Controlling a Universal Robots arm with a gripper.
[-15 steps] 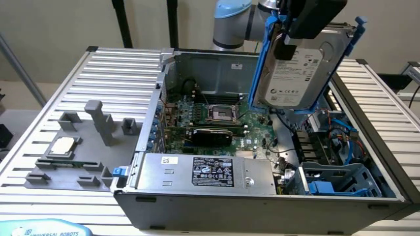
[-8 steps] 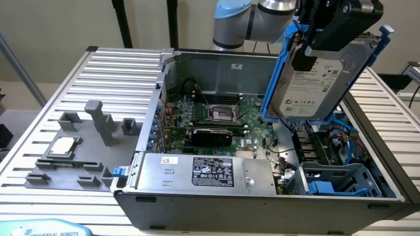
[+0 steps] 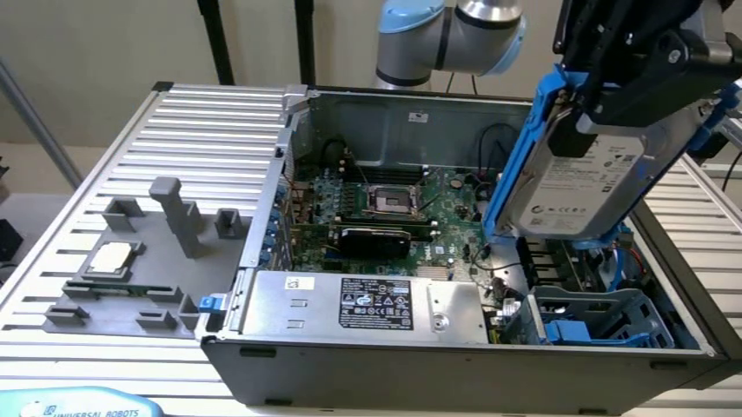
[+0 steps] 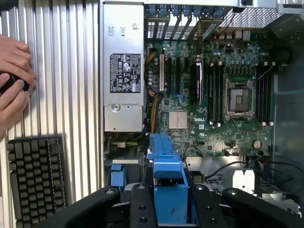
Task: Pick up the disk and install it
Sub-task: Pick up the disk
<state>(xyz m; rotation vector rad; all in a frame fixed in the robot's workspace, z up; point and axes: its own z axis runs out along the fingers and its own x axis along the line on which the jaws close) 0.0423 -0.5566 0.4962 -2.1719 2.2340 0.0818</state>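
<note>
Blue-railed disk [image 3: 576, 178] is up in the air, pinched in my gripper [image 3: 614, 104]. The jaws are clamped on its carrier, label side facing the exterior view. It hangs steeply tilted, almost on edge, over the exterior view's right part of the open computer case [image 3: 464, 369], above the motherboard [image 3: 383, 195] and not touching it. An empty-looking blue drive cage [image 3: 597, 317] sits low in the case under it. The silver power supply [image 3: 347, 304] with its black label lies along the near wall. On the wrist view I see the carrier end [image 4: 166, 175] between the black fingers [image 4: 137, 209]. The CPU chip [image 3: 113, 258] rests on a grey fixture [image 3: 139, 300] on the slatted table [image 3: 208, 122]. Also a keyboard [image 4: 35, 178], and a person's hands [image 4: 14, 78] on the table.
</note>
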